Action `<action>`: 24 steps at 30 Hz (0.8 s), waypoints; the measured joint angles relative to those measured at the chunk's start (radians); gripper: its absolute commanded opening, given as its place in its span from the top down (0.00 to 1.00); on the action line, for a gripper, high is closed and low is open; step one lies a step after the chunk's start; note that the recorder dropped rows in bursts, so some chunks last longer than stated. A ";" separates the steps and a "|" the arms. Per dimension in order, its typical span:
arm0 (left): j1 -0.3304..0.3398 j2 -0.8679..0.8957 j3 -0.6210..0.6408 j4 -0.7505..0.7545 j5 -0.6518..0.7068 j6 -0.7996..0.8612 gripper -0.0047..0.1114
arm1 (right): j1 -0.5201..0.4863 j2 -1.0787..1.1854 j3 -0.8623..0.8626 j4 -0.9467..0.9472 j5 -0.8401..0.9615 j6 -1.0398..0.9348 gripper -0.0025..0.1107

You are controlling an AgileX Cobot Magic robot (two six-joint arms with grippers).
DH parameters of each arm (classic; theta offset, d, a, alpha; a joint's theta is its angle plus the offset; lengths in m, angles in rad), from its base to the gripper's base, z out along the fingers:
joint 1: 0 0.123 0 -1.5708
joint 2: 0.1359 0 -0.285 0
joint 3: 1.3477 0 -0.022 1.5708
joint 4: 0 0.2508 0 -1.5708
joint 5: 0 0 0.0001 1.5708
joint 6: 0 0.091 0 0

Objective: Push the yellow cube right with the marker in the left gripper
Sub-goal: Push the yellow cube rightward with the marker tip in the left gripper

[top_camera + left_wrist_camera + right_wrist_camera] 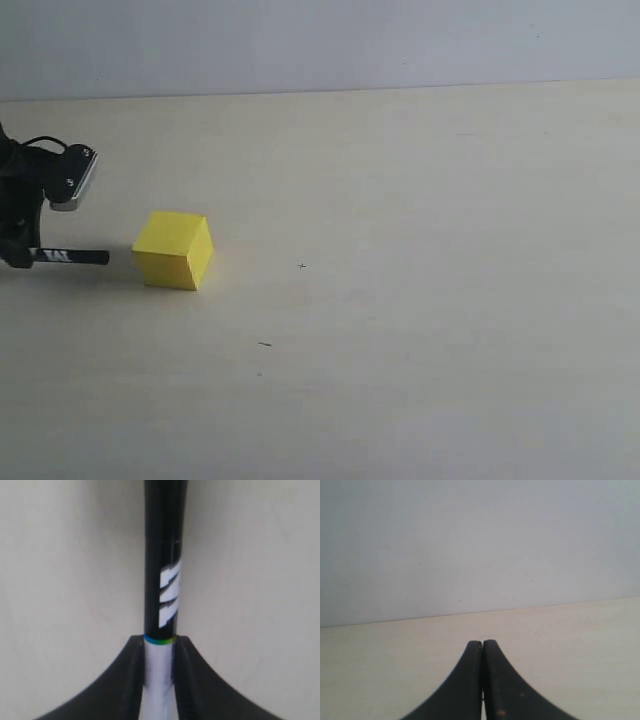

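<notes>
The left claw (18, 256), clamped on the marker (75, 257), holds it level, tip pointing right at the cube (173, 250), which sits on the bench (420, 330) just beyond, a small gap between

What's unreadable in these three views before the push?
- Exterior view: left gripper cut by the left edge; its grip on the marker hidden.
- Left wrist view: marker tip runs off the top edge; yellow cube absent, label blurred.
- Right wrist view: right gripper, shut, sees neither cube nor marker.
- Exterior view: dark specks too small to identify.
</notes>
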 measured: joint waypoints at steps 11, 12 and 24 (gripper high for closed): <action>-0.085 0.000 0.000 0.020 0.030 -0.030 0.96 | 0.000 0.000 0.000 0.000 0.000 0.000 0.98; -0.114 0.000 0.000 0.017 0.026 -0.031 0.96 | 0.000 0.000 0.000 0.000 0.000 0.000 0.98; -0.155 -0.006 0.000 -0.004 0.050 -0.135 0.96 | 0.000 0.000 0.000 0.000 0.000 0.000 0.98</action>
